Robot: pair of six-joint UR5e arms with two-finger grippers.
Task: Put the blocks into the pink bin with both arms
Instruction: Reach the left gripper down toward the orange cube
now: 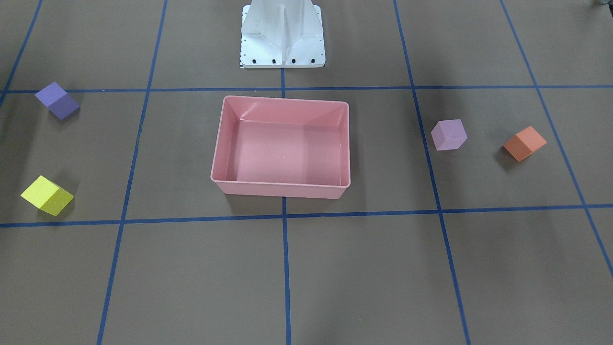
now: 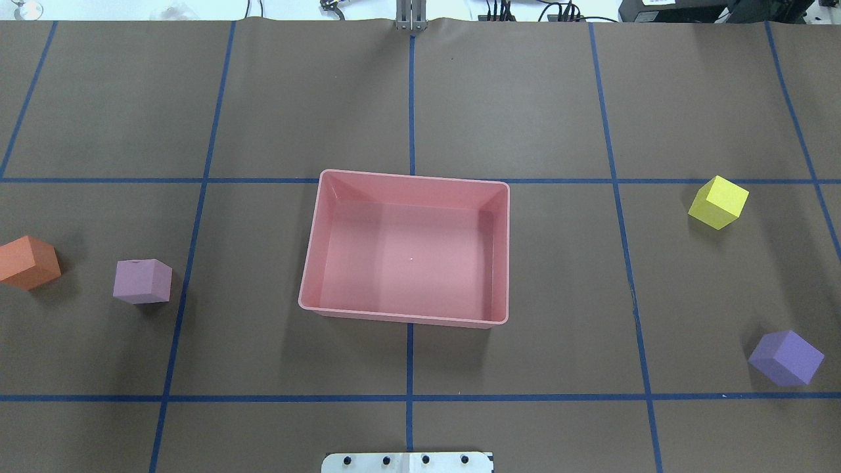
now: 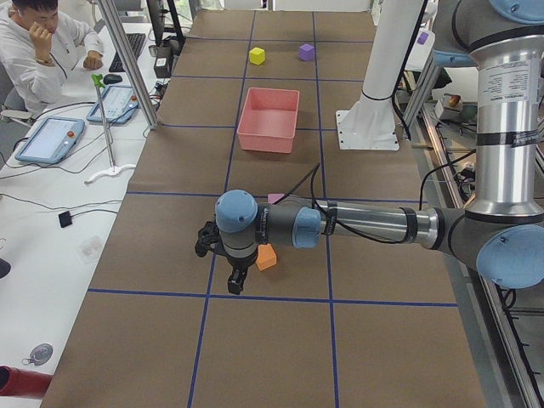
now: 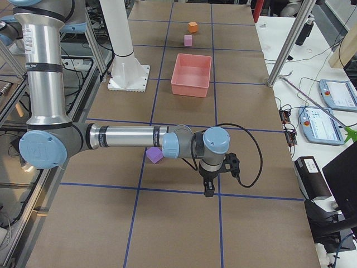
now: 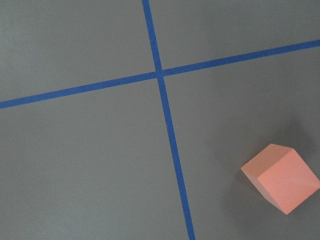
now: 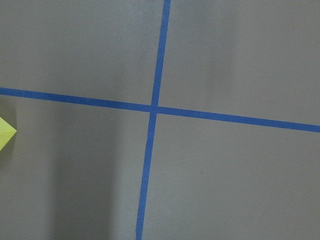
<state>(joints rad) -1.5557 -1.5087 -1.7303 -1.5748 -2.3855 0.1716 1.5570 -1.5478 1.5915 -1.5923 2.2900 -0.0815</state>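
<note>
The empty pink bin [image 1: 282,190] [image 2: 402,318] sits mid-table. On the robot's left lie the orange block [image 2: 27,263] [image 5: 281,177] and the pale pink-lilac block [image 2: 141,281]. On its right lie the yellow block [image 2: 718,202], whose corner shows in the right wrist view [image 6: 5,132], and the dark purple block [image 2: 786,357]. The left gripper [image 3: 231,276] hangs above the table just beside the orange block [image 3: 267,257]. The right gripper [image 4: 209,190] hangs near the yellow block. Both show only in the side views, so I cannot tell whether they are open or shut.
The white pedestal base [image 1: 282,43] stands behind the bin. Blue tape lines [image 2: 410,397] divide the brown table into squares. A seated operator [image 3: 42,51] and tablets [image 3: 49,138] are at a side desk beyond the table's far edge.
</note>
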